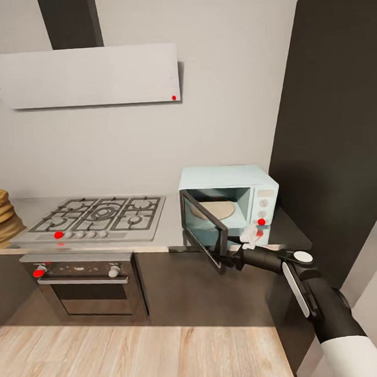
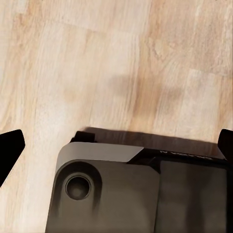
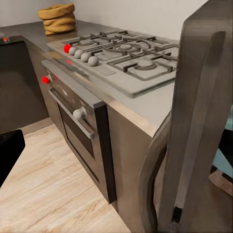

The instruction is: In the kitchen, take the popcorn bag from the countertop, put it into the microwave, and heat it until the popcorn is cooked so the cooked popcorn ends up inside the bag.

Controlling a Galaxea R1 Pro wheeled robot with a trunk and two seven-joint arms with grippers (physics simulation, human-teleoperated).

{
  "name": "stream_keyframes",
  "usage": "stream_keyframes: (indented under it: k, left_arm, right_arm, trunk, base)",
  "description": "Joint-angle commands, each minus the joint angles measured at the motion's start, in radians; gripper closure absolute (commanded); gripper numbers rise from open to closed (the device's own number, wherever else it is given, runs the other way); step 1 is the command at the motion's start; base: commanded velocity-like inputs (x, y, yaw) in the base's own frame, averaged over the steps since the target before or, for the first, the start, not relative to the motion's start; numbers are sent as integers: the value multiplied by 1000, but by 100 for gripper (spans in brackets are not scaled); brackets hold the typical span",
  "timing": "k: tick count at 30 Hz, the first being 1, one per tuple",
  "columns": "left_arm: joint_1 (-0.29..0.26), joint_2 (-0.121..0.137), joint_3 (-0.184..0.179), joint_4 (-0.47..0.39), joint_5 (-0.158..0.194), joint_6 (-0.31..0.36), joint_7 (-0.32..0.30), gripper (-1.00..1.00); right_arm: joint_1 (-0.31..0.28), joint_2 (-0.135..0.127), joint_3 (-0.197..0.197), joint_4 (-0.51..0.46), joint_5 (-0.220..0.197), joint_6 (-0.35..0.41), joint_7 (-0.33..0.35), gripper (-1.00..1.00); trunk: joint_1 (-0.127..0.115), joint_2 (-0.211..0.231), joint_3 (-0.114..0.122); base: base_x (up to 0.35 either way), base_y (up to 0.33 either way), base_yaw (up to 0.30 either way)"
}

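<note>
Right wrist view shows popcorn bag beyond hob.

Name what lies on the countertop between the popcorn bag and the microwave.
The steel gas hob lies between the popcorn bag and the microwave, seen in the head view.

The sack on the table is chopped off by the head view's left edge. Right end effector sits at the microwave door's edge.
</note>
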State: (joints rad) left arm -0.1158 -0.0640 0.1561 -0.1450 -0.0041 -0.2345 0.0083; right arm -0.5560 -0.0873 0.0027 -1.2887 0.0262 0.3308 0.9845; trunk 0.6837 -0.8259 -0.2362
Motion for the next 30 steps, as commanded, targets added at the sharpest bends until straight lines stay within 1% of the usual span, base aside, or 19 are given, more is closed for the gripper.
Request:
stream_keyframes:
  k: [1, 11, 23, 26, 30]
  left_arm:
    - [-1, 0, 3, 1, 0, -3, 1, -100]
    - [-1, 0, 3, 1, -1, -3, 1, -100]
    - [-1, 0, 3, 1, 0, -3, 1, -100]
    - [-1, -2, 3, 1, -1, -3, 1, -100]
    - [-1, -2, 3, 2, -1, -3, 1, -100]
  right_arm:
    - [-1, 0, 0, -1, 1, 7, 3, -100]
    - [-1, 0, 0, -1, 1, 7, 3, -100]
    - [-1, 0, 0, -1, 1, 7, 3, -100]
    - [-1, 0, 0, -1, 1, 7, 3, -100]
    - [-1, 0, 0, -1, 1, 7, 3, -100]
  trunk:
    - [0, -1, -1]
    - [0, -1, -1]
    - [0, -1, -1]
    - [0, -1, -1]
    - [0, -1, -1]
  base:
    - [0, 256, 0]
    - [-2, 40, 0]
    - [-18, 136, 0]
    - [0, -76, 0]
    - [-35, -258, 0]
